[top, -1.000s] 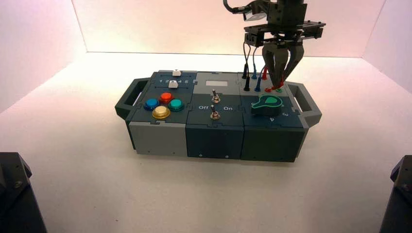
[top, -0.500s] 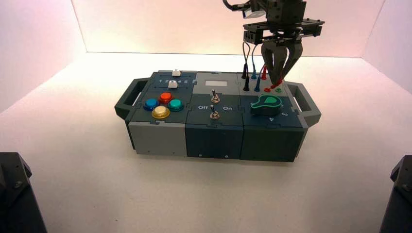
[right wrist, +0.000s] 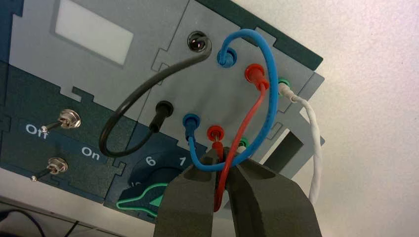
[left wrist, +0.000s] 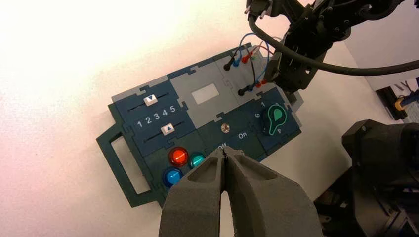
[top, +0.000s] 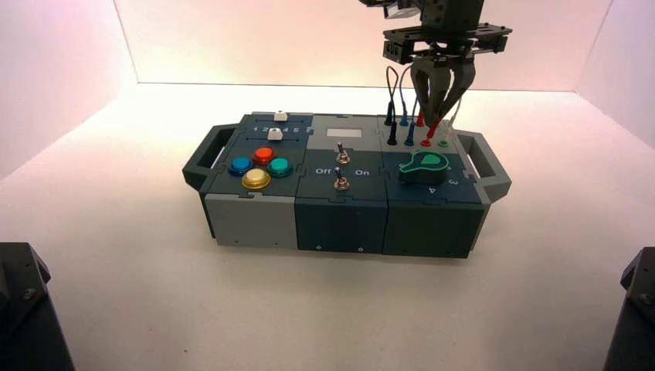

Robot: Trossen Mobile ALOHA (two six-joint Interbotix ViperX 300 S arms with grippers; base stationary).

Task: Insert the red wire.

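Right gripper (right wrist: 225, 151), fingers gripping red plug (right wrist: 217, 146), has brought it nearer upright at near-row red socket (right wrist: 210, 132); insertion pending; left gripper (left wrist: 224, 149) idle, closed, above bench (top: 255, 309).

So the whole spot is pretty washed out with light, especially along the back. There's a pale, pinkish wall (top: 255, 42) straight across the rear, with lighter side walls (top: 54, 77) (top: 629, 85) angled in left and right. A thin dark line runs where the back wall meets the whitish tabletop (top: 193, 309). The surface has a faint warm tint up front, plus a soft shadow near the middle, fwiw.
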